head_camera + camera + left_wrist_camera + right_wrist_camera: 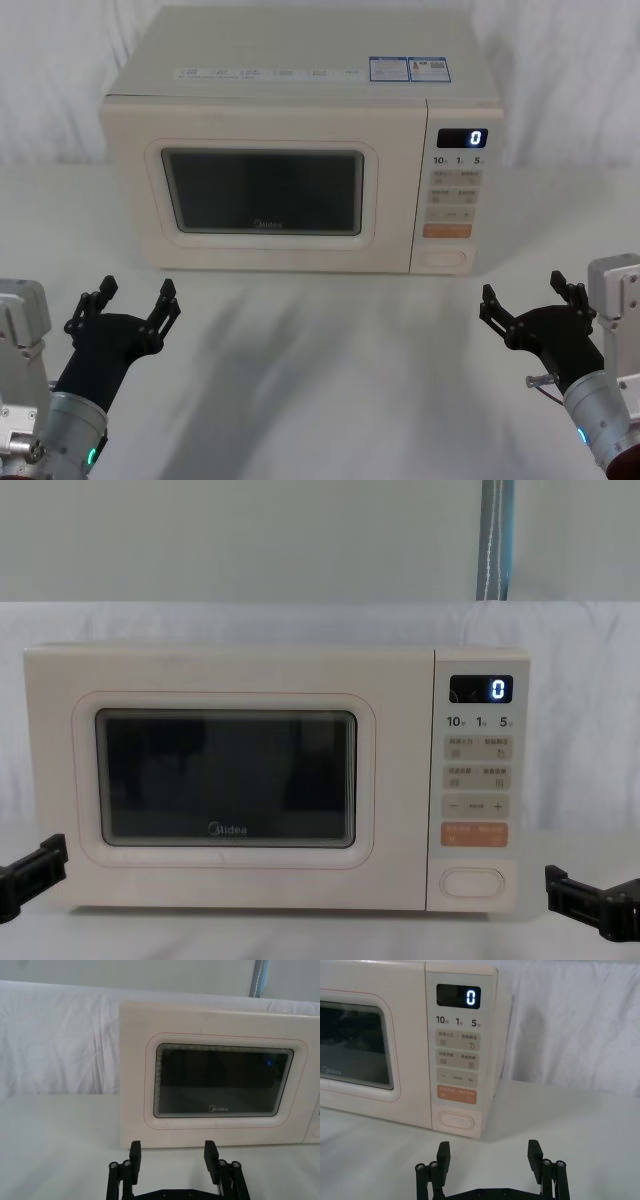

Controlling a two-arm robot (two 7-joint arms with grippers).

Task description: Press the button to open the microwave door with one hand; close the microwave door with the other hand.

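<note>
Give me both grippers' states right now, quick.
Left gripper: open, holding nothing, low in front of the microwave door.
Right gripper: open, holding nothing, short of the button.

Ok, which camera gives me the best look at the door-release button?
Right wrist view: the button is close and unobstructed, under the orange pad. Head and chest views show it smaller, at the panel's bottom; left wrist view cuts the panel off.
</note>
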